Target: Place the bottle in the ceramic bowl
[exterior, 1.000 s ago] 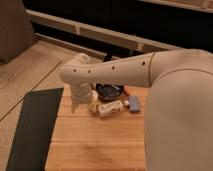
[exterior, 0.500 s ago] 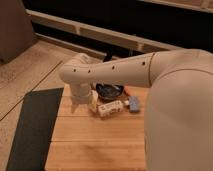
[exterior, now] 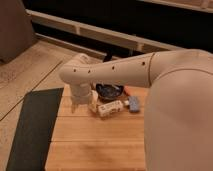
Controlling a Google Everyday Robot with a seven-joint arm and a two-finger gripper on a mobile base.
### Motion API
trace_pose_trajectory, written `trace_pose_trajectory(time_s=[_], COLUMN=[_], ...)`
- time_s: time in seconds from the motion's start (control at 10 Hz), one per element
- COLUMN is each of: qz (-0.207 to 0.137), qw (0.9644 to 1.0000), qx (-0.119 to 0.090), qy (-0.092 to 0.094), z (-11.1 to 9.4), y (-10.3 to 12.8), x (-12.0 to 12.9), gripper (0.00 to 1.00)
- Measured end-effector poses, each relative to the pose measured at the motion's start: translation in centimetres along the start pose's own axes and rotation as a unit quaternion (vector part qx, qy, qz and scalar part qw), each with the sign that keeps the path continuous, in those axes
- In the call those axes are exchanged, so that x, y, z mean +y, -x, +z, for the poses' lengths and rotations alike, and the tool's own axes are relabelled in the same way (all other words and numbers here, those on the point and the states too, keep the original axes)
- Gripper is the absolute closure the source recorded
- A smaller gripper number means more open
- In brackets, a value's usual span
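Observation:
The bottle (exterior: 110, 107), a stubby cream one with a dark-marked label, lies on its side on the wooden table (exterior: 95, 142). Just behind it sits the ceramic bowl (exterior: 109, 91), small, dark and glossy, partly hidden by my arm. My arm reaches across from the right and bends down at the table's left. My gripper (exterior: 89, 104) hangs well above the wood, seen right at the bottle's left end, mostly hidden by the wrist. It stands open, and the bottle rests on the table.
A small grey-blue block (exterior: 135, 104) lies to the right of the bottle. A dark mat (exterior: 32, 125) covers the floor left of the table. My large cream arm and body fill the right side of the view.

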Motion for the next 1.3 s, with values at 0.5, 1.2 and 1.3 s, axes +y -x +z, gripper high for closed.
trace_pose_trajectory(time_s=[0.5,1.2,1.3], qz=[-0.001,0.098,0.132], qw=[1.0000,0.9820,0.9750], qx=[-0.002,-0.148,-0.163], qy=[-0.001,0.065,0.073], z=[-0.1,-5.3,-5.8], y=[0.0,8.7,9.1], x=[0.0,-9.4,-11.4], gripper=[0.35,0.35,0.35])
